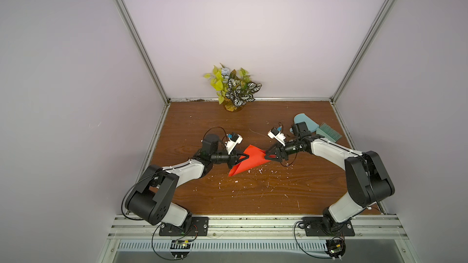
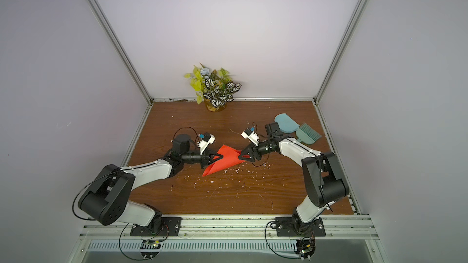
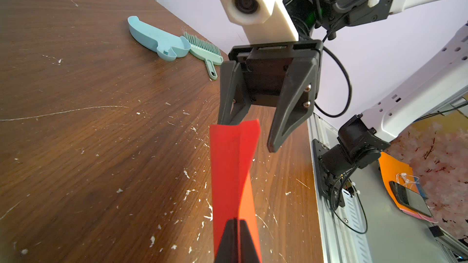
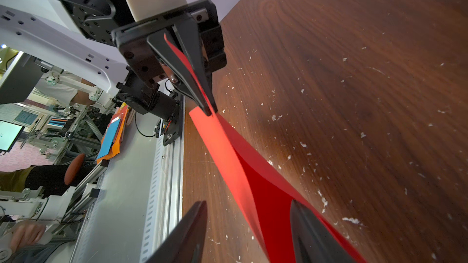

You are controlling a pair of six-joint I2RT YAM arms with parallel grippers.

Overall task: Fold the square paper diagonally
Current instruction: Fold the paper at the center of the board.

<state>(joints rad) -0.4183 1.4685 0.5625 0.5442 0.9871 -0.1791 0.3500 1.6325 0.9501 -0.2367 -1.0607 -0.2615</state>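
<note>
The square paper is bright red-orange and bent over on itself into two loose layers. It hangs between my two grippers above the middle of the wooden table. My left gripper is shut on one corner of the paper. The right gripper faces it from the other side with its jaws apart, and the opposite tip of the paper lies between its fingers. In the right wrist view the sheet runs from the left gripper down into the gap.
A light blue dustpan and a green brush lie at the back right, just behind the right arm. A potted plant stands at the back wall. White scraps dot the table in front of the paper.
</note>
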